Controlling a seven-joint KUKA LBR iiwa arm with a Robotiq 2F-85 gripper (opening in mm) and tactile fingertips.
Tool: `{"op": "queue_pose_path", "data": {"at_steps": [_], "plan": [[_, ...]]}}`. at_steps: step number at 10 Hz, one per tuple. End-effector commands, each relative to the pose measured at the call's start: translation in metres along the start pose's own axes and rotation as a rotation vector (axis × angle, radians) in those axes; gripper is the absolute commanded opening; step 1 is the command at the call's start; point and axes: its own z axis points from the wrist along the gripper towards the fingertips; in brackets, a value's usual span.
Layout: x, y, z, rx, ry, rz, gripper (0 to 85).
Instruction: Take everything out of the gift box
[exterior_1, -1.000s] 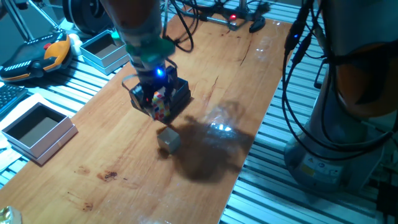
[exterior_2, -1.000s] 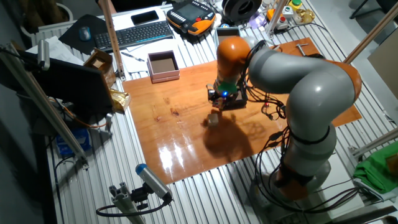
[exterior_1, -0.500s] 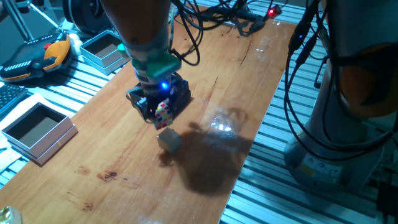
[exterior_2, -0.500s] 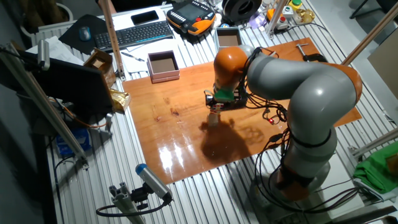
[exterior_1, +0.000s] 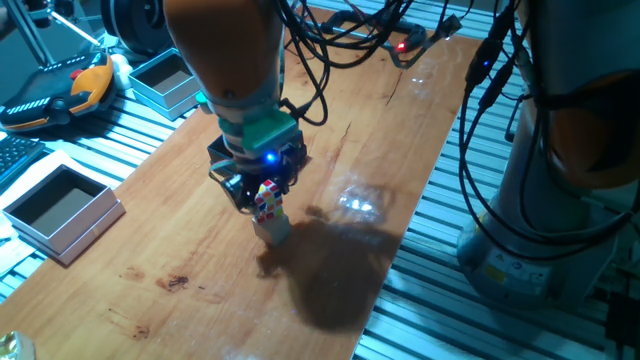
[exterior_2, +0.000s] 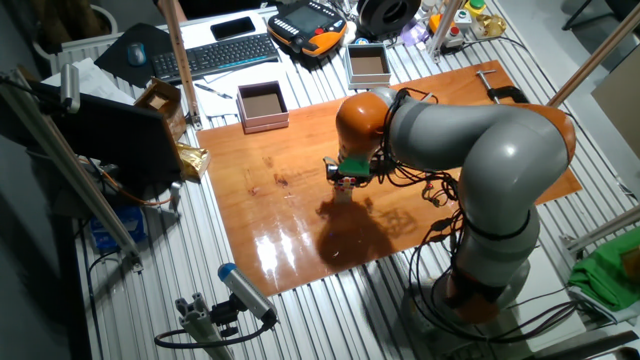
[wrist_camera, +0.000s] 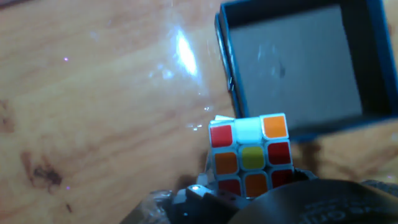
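1. The robot's jaws (exterior_1: 266, 196) are closed on the puzzle cube (exterior_1: 267, 199) and hold it up in the air.
2. In the hand view the puzzle cube (wrist_camera: 250, 155) shows red, orange, yellow-green and white squares. No letters or words can be read on it.
3. The grey block (exterior_1: 273, 228) sits on the wooden bench (exterior_1: 180, 240), right under the puzzle cube. I cannot tell if the two cubes touch.
4. The gift box (wrist_camera: 295, 68) is dark and square. In the hand view it sits on the bench just beyond the puzzle cube, and nothing can be seen inside it.
5. In one fixed view the gift box (exterior_1: 296, 152) is mostly hidden behind the arm.
6. A small blue light (exterior_1: 263, 157) glows on the hand, just above the jaws.
7. Two pale boxes sit at the far side of the bench. One pale box (exterior_1: 62, 211) is near the front corner and the other pale box (exterior_1: 167, 80) is farther back.
8. An orange and black handset (exterior_1: 60, 92) lies beside the bench. Its writing is too small to read.
9. In the other fixed view a keyboard (exterior_2: 215, 55) lies past the bench.
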Motion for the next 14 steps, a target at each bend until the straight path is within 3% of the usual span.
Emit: {"op": "queue_pose_path", "data": {"at_steps": [1,2,3,8,11,13,14], "plan": [[0.0,0.0,0.0,-0.003,0.003,-0.003,60.0],[0.001,0.0,0.0,-0.004,0.005,-0.005,58.3],[0.002,0.0,0.0,-0.003,0.003,0.006,68.0],[-0.005,-0.002,-0.007,0.016,0.008,0.001,82.0],[-0.031,-0.012,-0.026,0.039,0.038,-0.049,83.0],[-0.058,-0.024,-0.032,0.046,0.033,-0.108,73.0],[-0.071,-0.032,-0.036,0.053,0.031,-0.143,63.7]]}}
